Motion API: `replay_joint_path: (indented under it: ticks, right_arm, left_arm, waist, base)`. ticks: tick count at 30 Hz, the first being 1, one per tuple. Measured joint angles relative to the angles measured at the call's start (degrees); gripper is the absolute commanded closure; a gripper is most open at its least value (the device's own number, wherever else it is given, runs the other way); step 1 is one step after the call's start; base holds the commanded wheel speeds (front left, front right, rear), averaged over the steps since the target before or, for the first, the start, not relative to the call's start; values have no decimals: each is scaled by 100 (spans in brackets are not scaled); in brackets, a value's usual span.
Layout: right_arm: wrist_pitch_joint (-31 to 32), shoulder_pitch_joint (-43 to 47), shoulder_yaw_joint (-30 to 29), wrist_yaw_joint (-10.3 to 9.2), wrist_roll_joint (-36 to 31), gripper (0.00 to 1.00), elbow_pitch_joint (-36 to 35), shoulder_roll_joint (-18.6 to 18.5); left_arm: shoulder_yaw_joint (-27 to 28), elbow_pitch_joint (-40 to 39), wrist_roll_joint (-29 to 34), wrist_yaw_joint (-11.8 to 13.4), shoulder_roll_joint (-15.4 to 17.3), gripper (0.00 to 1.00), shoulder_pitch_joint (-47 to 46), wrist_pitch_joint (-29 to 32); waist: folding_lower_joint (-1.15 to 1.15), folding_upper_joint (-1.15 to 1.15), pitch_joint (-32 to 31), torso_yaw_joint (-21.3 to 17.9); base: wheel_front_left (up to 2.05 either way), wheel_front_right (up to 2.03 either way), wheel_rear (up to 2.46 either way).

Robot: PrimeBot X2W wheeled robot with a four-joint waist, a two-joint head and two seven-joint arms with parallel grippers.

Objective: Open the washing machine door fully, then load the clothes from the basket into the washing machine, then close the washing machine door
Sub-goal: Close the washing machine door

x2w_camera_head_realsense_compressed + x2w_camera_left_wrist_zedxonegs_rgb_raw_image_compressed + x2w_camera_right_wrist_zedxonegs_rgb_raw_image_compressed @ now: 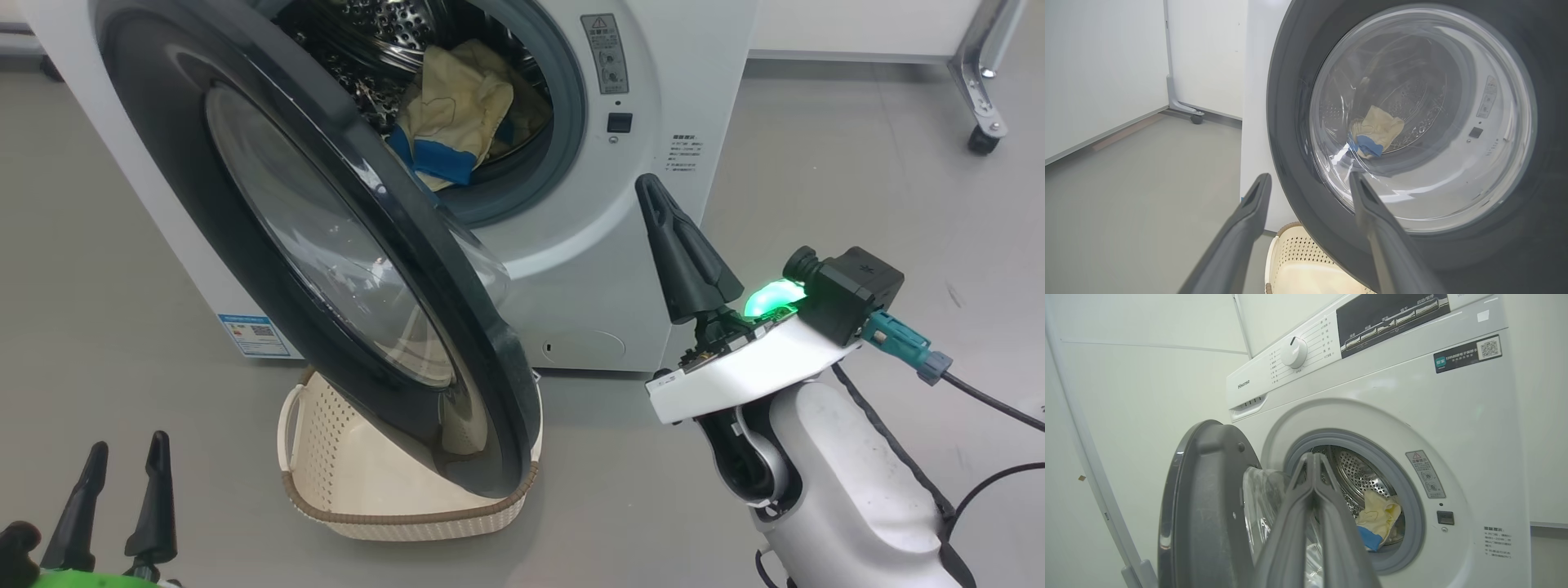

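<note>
1. Looking at the head view first: the left fingers [155, 490] were spread as wide as they go, holding nothing, low over the grey floor [122, 286].
2. The washing machine door [326, 237] stood ahead of those fingers and off to their right, swung partway out from the washing machine [588, 269]. In the left wrist view the door [1412, 122] sat past the left fingers [1257, 196], and one fingertip overlapped its black rim. Couldn't tell if it was touching.
3. The basket [408, 518] sat on the floor between the two sets of fingers, nearer the left ones, tucked under the door's lower edge. Its corner [1294, 249] showed right between the left fingers.
4. The right fingers [665, 220] were pressed fully together, nothing in them, pointing up at the machine's white front.
5. In the right wrist view, the right fingers [1312, 486] aimed into the opening, with the door [1208, 498] to their left.
6. The clothes [1378, 514] lay inside the steel drum [1355, 469], just beyond and right of those tips, a blue cuff hanging towards the grey gasket [1412, 539]. They also showed through the door glass [1376, 126] and from above [457, 106].
</note>
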Motion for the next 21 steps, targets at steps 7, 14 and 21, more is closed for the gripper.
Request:
replay_joint_path:
  ticks: [7,14,21]
  right_arm:
    - [0,-122,544,0,191,100,-381,3]
    - [11,-194,1470,0,399,100,-505,-102]
    - [221,-237,1969,1,615,100,-506,-325]
  left_arm:
    - [-38,29,-1,0,-55,0,-10,0]
    - [-19,37,-15,0,-60,0,-12,0]
    - [58,47,-16,0,-68,0,-12,0]
  waist:
    - [0,0,-24,218]
    - [0,0,-20,422]
    - [0,0,0,467]
  base:
    - [0,0,0]
    - [0,0,0]
    - [0,0,0]
